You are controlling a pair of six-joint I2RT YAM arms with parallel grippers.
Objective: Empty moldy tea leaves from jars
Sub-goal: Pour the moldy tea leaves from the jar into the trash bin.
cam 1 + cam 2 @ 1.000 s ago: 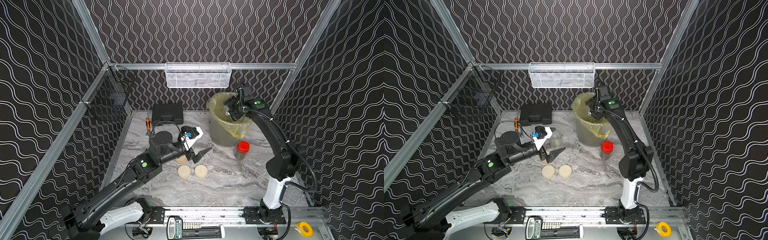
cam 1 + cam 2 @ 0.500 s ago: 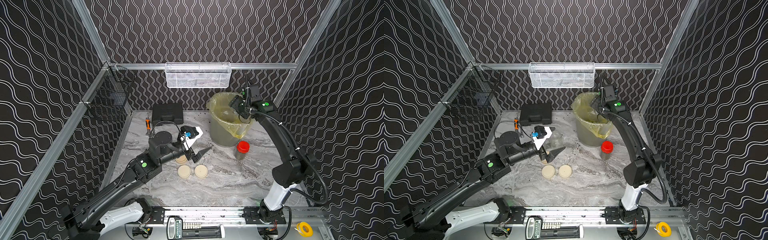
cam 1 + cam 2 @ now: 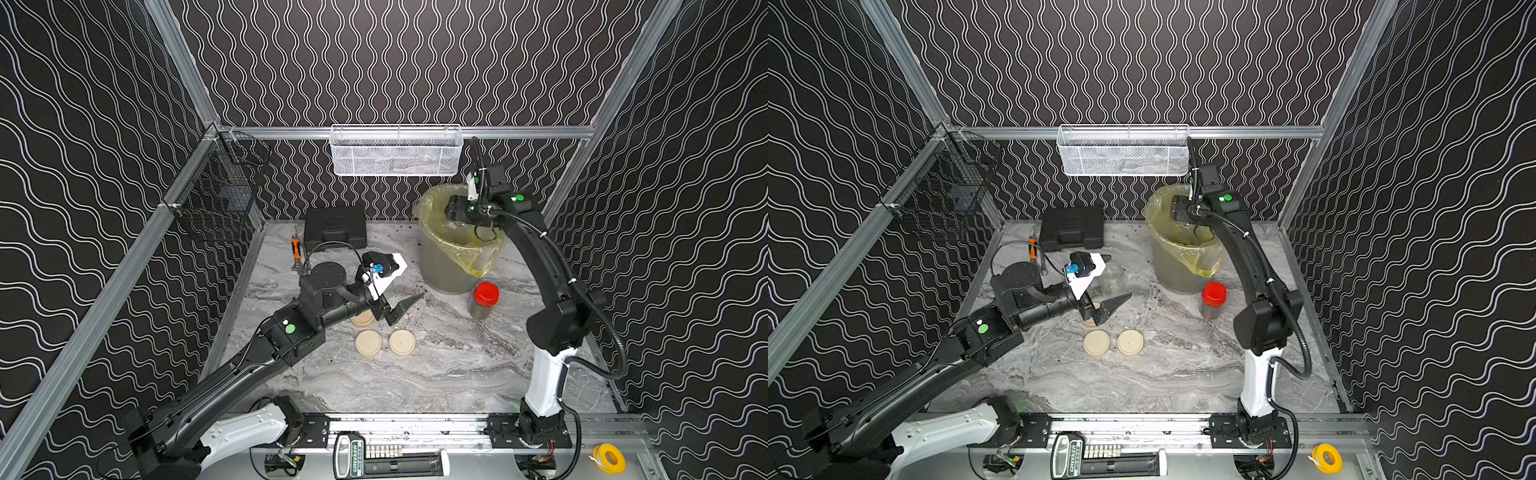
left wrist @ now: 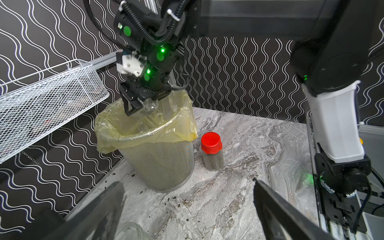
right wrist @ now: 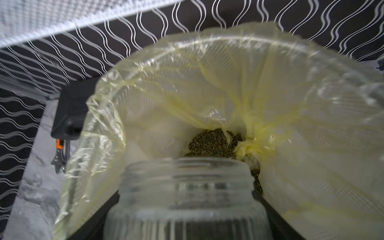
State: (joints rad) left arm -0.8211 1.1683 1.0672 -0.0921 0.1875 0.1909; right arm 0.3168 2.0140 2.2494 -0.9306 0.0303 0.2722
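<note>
Left wrist view, right end effector [image 4: 143,105] clamping jar [image 4: 151,106] above bucket [image 4: 145,135]

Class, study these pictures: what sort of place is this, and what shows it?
Probably a robot test cell: left arm and right arm on a rail, patterned walls on a metal frame, a jar held over a lined bin.

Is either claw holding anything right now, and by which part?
Right claw grips an open glass jar by its body, over the bin. Left claw holds nothing.
</note>
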